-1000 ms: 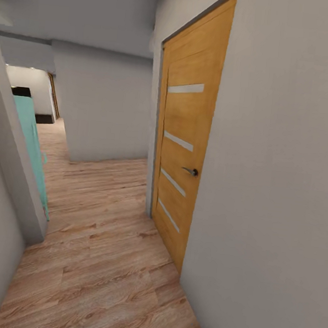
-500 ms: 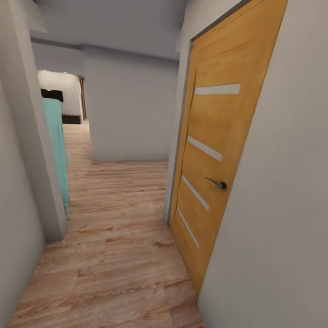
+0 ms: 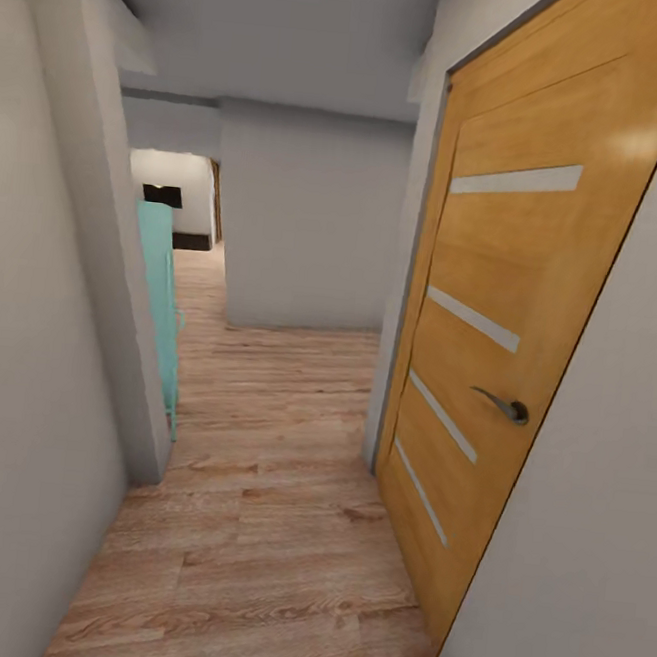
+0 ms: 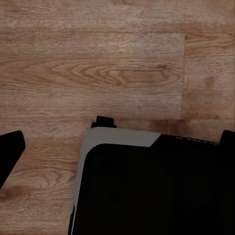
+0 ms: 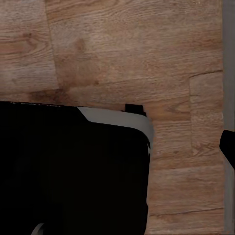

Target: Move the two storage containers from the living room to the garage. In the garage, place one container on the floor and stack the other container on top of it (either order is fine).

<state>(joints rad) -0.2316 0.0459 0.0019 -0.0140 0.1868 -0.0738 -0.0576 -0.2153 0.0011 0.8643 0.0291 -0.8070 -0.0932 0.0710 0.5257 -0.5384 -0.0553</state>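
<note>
The wooden door (image 3: 510,316) looms nearer; hallway floor (image 3: 269,524) ahead.

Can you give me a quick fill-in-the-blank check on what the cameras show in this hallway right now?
1. The wooden door on the right of the head view is ____.
2. The door's lever handle is coloured ____.
3. The plank floor is made of light ____.
4. The panel standing at the left wall corner is coloured ____.

Missing words: closed; silver; wood; turquoise
</note>
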